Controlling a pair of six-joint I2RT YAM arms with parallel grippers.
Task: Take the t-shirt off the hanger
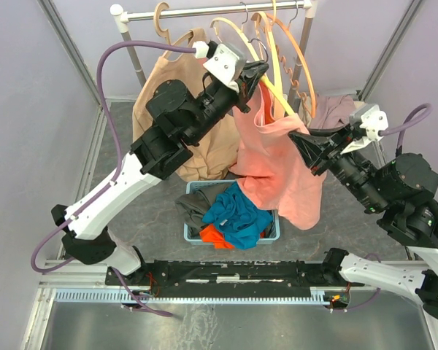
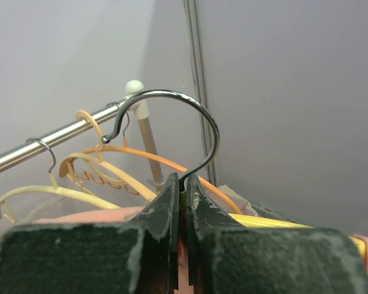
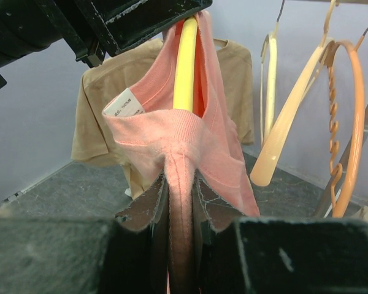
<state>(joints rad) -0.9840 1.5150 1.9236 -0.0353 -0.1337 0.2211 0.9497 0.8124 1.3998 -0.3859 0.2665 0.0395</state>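
Two grippers engaged: right gripper [image 3: 181,177] pinching collar of pink t-shirt [image 1: 277,168], cloth hanging just beyond its fingertips. Left gripper [image 2: 183,184] clamped on wire neck of yellow hanger [image 3: 185,67] carrying shirt. Shirt salmon, ribbed neckline, white label showing. One tan t-shirt [image 1: 160,87] behind; one basket [image 1: 197,185] below.

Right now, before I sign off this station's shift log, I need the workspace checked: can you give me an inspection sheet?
Surface: dark grey table, basket standing on it.
Job's things: pink t-shirt draped on yellow hanger.
Clutter: basket holds mixed clothes; tan t-shirt hanging behind.
Grippers: left gripper shut on the yellow hanger's hook stem; right gripper shut on the pink t-shirt's collar.
Cables: purple cable loops off each arm.
Surroundings: clothes rail with spare hangers; lilac walls.
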